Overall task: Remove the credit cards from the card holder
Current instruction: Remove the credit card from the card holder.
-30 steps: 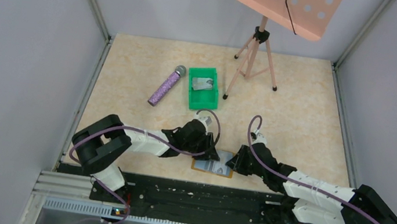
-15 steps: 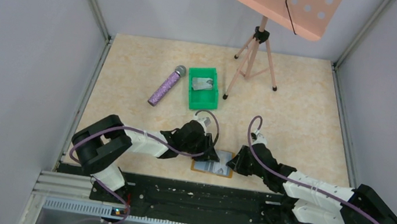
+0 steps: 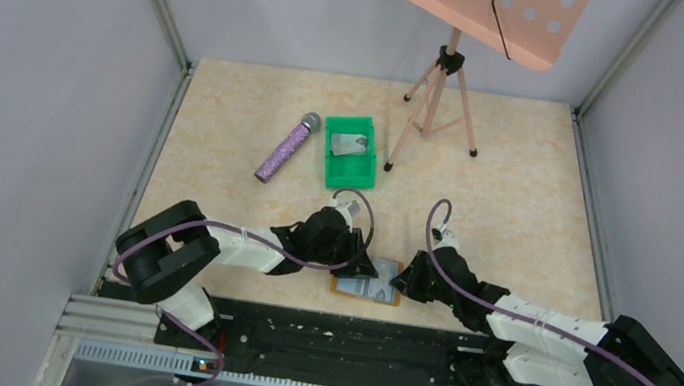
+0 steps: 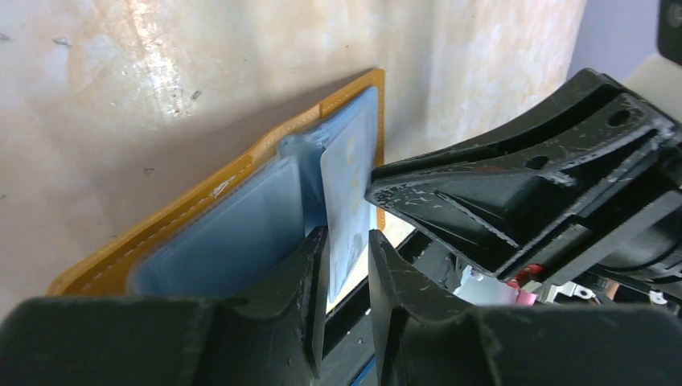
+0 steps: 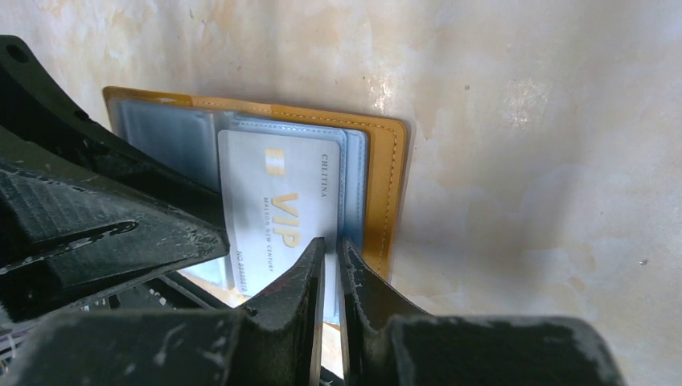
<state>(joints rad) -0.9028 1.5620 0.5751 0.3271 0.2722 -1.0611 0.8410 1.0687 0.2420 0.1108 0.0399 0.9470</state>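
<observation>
The card holder (image 3: 384, 293) lies open near the table's front edge, tan leather (image 5: 386, 185) with pale blue pockets (image 4: 233, 233). A silvery credit card (image 5: 273, 209) marked VIP sticks out of a pocket and stands tilted up (image 4: 347, 201). My left gripper (image 4: 347, 265) straddles the card's lower end. Its jaws are open: the card rests against one finger, with a gap to the other. My right gripper (image 5: 331, 265) is shut on the pocket leaf of the card holder at the card's right edge. Another silvery card (image 3: 352, 144) lies in the green bin.
The green bin (image 3: 328, 156) sits mid-table, with a purple microphone (image 3: 286, 147) to its left. A pink music stand (image 3: 443, 106) rises on its tripod to the right of the bin. The black mounting rail (image 3: 318, 336) runs just in front of the card holder.
My left jaws have narrowed around the card and the left wrist has shifted slightly left. My right jaws have closed down on the pocket leaf. The card holder has hardly moved.
</observation>
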